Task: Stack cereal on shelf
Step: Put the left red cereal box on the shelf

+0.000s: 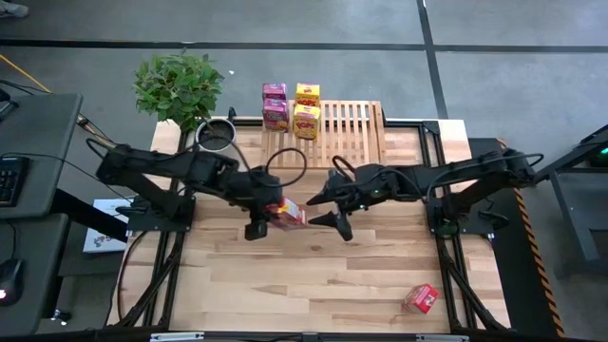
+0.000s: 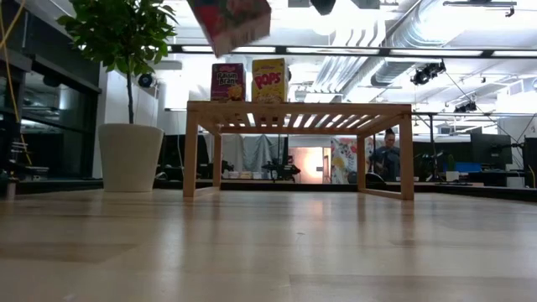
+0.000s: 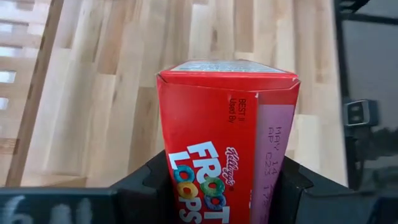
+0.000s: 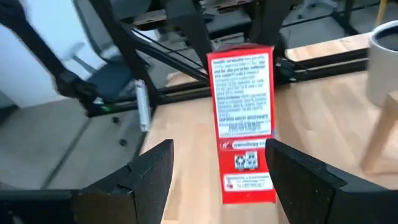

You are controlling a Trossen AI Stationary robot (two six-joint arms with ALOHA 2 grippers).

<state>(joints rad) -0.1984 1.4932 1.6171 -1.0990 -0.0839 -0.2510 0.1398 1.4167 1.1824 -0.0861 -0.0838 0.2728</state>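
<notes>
The left gripper (image 1: 273, 215) is clamping a red cereal box (image 1: 288, 213) by its upper part and carrying it above the table, well short of the shelf (image 1: 353, 126); gripping high is leaving the box's bottom free. The right gripper (image 1: 328, 211) is hanging just beside it, fingers spread and empty (likely closing in to take the box). Pink boxes (image 1: 275, 105) and yellow boxes (image 1: 307, 110) are filling one end of the shelf, leaving bare slats alongside. Another red box (image 1: 420, 298) is lying far from the shelf, near the table's front edge
</notes>
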